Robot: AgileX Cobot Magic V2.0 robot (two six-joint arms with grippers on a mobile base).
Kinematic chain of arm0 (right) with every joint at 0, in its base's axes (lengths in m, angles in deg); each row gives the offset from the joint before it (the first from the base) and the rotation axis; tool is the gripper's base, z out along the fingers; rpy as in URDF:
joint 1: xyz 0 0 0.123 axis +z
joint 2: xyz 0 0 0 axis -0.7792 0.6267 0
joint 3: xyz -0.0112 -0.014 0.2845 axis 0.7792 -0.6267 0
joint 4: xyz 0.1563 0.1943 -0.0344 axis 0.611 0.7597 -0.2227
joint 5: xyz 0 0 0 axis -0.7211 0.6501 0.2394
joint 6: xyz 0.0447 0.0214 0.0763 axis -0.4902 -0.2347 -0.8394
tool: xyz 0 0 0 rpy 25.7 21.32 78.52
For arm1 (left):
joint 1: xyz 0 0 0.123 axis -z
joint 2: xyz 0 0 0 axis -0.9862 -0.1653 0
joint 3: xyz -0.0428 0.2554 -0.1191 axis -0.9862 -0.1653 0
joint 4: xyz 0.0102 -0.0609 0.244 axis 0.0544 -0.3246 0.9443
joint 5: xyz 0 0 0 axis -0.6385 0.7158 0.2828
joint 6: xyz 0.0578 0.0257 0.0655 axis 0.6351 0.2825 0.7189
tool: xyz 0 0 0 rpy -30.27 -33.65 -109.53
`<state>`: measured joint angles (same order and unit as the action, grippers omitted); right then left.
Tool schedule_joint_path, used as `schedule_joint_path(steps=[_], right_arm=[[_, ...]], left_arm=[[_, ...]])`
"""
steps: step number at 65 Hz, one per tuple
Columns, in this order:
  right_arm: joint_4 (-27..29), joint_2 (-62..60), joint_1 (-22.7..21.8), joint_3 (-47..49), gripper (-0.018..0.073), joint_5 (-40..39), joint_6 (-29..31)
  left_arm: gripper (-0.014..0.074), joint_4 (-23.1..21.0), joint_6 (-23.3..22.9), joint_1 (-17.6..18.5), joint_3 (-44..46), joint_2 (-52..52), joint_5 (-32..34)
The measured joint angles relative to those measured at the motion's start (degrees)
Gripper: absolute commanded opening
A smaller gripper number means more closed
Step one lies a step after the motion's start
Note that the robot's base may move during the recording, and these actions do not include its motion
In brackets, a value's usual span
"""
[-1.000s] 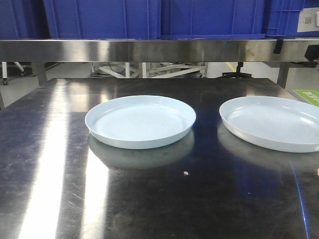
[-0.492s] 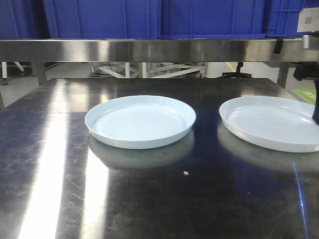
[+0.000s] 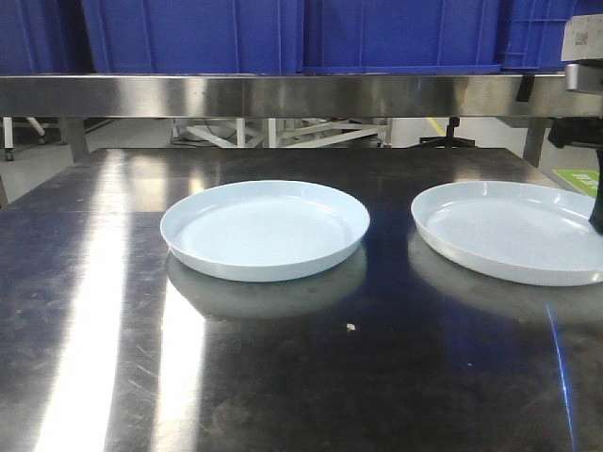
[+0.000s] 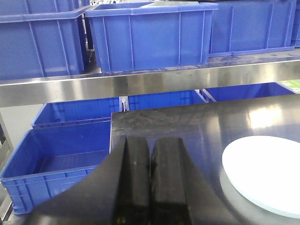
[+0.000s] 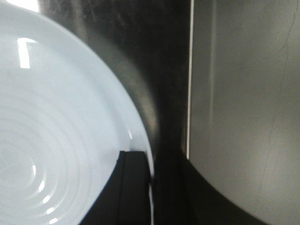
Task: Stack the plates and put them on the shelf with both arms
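Right gripper [image 5: 151,168] pinching right plate [image 5: 56,117] rim, left plate [image 3: 265,229] well apart

The left plate [image 3: 265,231] and right plate [image 3: 513,233] are pale bluish-white with faint concentric rings. The counter [image 3: 283,395] is dark, scratched steel; the crates [image 3: 188,33] are blue, the left end effector [image 4: 150,150] black.

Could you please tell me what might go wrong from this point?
1. The right claw pinches only the thin rim of the right plate; the glossy plate could slip or tilt when lifted.
2. That plate lies near the table edge, so a nudge might push it off.
3. The left claw is shut, unready for the left plate.
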<state>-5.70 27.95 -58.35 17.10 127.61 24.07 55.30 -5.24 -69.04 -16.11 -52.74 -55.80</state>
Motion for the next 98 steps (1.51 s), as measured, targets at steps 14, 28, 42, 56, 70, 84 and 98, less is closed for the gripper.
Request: schedule_joint_path(steps=[14, 28, 42, 56, 70, 84, 98], right_arm=[[5.9, -2.5, -3.2, 2.2, 0.005, 1.7, 1.1], [13.3, -7.1, -0.8, 2.9, 0.005, 2.5, 2.3], [17.0, -7.0, 10.8, 2.9, 0.005, -1.4, 2.5], [19.4, -2.7, 18.7, 2.9, 0.005, -7.4, 2.6], [19.7, 1.0, 21.0, 3.6, 0.005, -11.7, 2.6], [20.1, 3.4, 22.5, 5.4, 0.006, -12.9, 2.4], [20.1, 4.9, 22.7, 5.4, 0.0228, -12.8, 1.3]], left_arm=[[0.0082, 0.0, 0.0, 0.0, 0.0, 0.0, 0.0], [0.0082, 0.0, 0.0, 0.0, 0.0, 0.0, 0.0], [0.0082, 0.0, 0.0, 0.0, 0.0, 0.0, 0.0], [0.0082, 0.0, 0.0, 0.0, 0.0, 0.0, 0.0], [0.0082, 0.0, 0.0, 0.0, 0.0, 0.0, 0.0], [0.0082, 0.0, 0.0, 0.0, 0.0, 0.0, 0.0], [0.0082, 0.0, 0.0, 0.0, 0.0, 0.0, 0.0]])
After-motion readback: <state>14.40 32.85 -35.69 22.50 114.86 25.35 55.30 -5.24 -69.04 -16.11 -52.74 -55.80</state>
